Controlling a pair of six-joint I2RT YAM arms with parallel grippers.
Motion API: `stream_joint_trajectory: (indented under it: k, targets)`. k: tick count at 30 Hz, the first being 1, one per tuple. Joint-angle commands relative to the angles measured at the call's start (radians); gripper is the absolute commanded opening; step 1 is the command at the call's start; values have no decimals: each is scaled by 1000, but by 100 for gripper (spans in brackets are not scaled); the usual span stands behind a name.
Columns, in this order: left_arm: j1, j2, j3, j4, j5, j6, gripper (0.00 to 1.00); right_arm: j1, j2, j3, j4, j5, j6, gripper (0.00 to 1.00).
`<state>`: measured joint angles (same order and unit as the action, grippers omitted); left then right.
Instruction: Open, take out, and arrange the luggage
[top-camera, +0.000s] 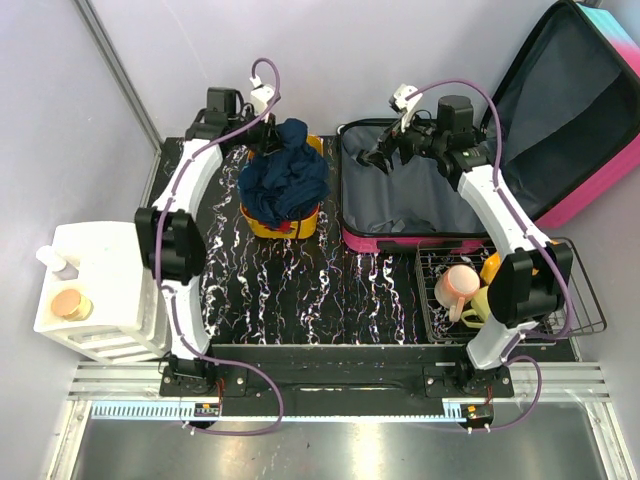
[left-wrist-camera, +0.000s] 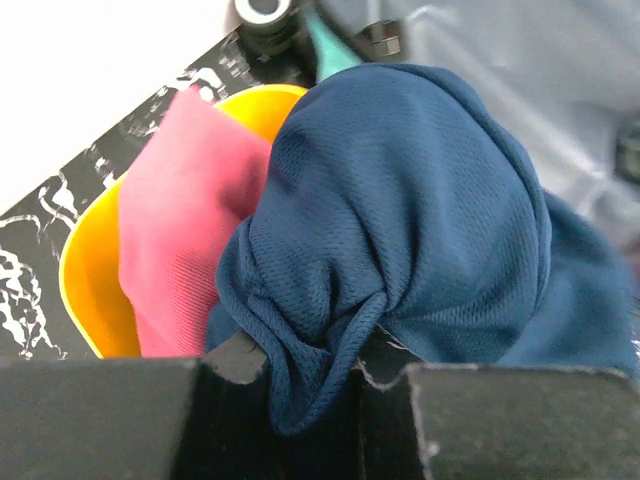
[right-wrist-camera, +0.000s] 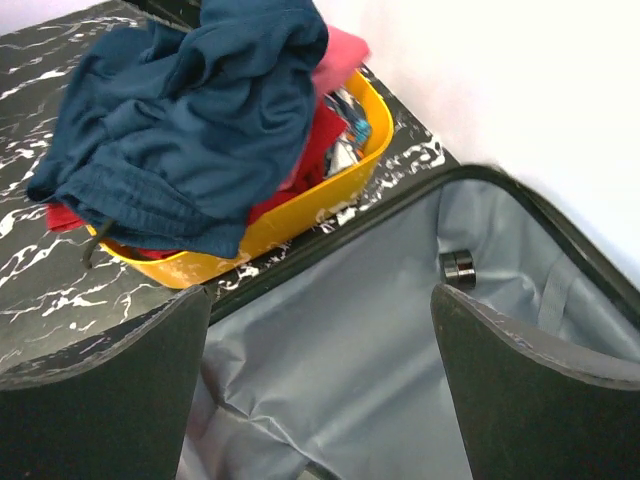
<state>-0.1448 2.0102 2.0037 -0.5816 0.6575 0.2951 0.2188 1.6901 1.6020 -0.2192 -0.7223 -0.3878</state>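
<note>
The luggage (top-camera: 400, 205) lies open at the back right, its grey-lined base flat and its pink-edged lid (top-camera: 580, 110) leaning back. My right gripper (top-camera: 383, 160) hovers open over the base with only bare lining (right-wrist-camera: 330, 350) between its fingers; in the right wrist view it is (right-wrist-camera: 320, 292). My left gripper (left-wrist-camera: 310, 350) is shut on a fold of a navy blue garment (left-wrist-camera: 420, 200), bunched over the yellow bin (top-camera: 282, 225) left of the luggage. The garment (top-camera: 285, 180) hides only the finger tips of that gripper from above. A pink cloth (left-wrist-camera: 190, 220) lies in the bin under it.
A wire basket (top-camera: 585, 300) at the front right holds a pink cup (top-camera: 458, 283) and a yellow cup (top-camera: 480, 300). A white unit (top-camera: 100, 270) with a bottle (top-camera: 55, 260) stands at the left edge. A small black buckle (right-wrist-camera: 458, 268) sits on the lining.
</note>
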Motion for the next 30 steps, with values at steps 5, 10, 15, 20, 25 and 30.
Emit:
stream_joint_trajectory:
  k: [5, 10, 15, 20, 25, 30]
  targets:
    - [17, 203, 99, 246, -180, -99, 5, -15, 141, 122, -85, 222, 231, 100]
    - [19, 219, 99, 181, -223, -59, 63, -18, 259, 182, -86, 273, 319, 100]
    - [19, 92, 47, 206, -254, -25, 80, -19, 394, 263, -63, 369, 423, 100]
    - [25, -53, 43, 218, -292, 7, 91, -19, 502, 372, -28, 451, 521, 97]
    - [24, -171, -29, 246, -276, 9, 99, -15, 628, 479, -14, 451, 506, 96]
    - [25, -228, -88, 250, -260, 22, 99, -15, 709, 544, -15, 399, 293, 95]
